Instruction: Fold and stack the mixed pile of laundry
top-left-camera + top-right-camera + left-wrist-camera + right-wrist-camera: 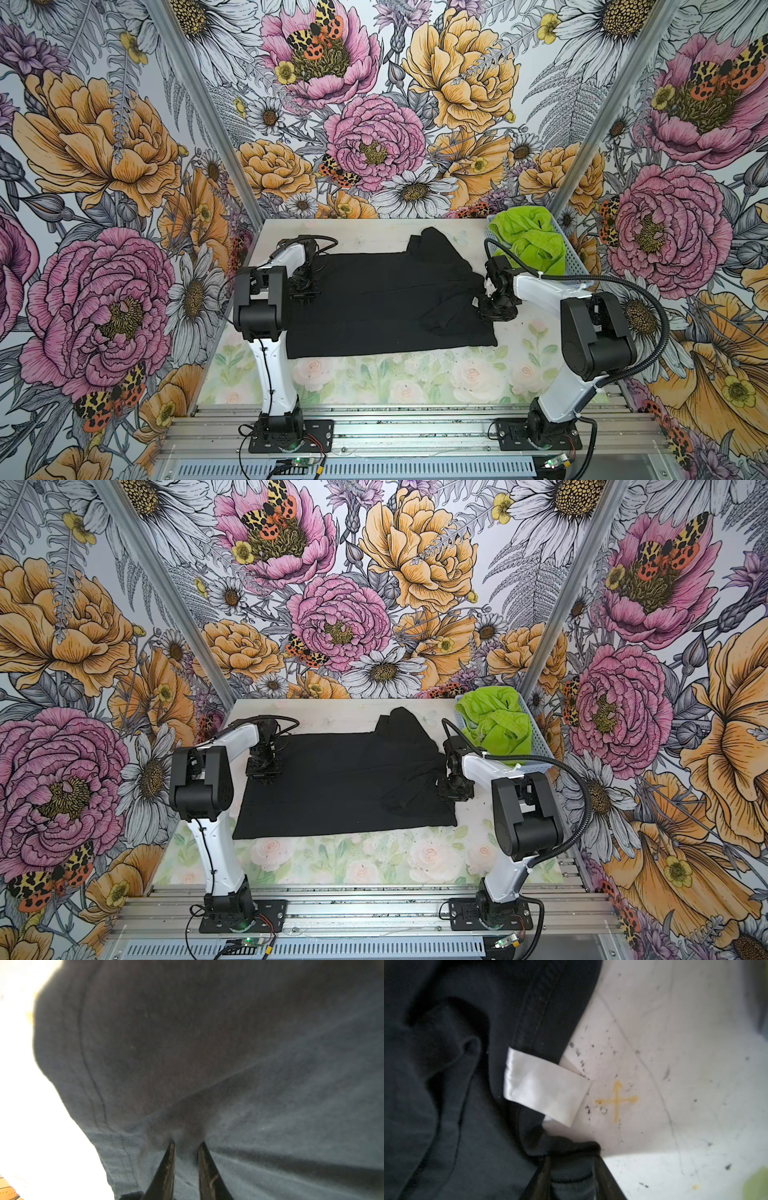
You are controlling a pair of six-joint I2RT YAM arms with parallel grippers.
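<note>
While the black T-shirt lies spread on the tabletop, folding has barely begun.
Left tool is open at its hem, right tool at its collar edge; lime-green shorts sit crumpled in the basket.

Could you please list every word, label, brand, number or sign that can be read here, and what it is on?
No words or numbers are readable.
The white label on the black T-shirt: looks blank in the right wrist view.
The yellow cross drawn on the table: a mark, no text.
The black mark on the green shorts: too small to read.
</note>
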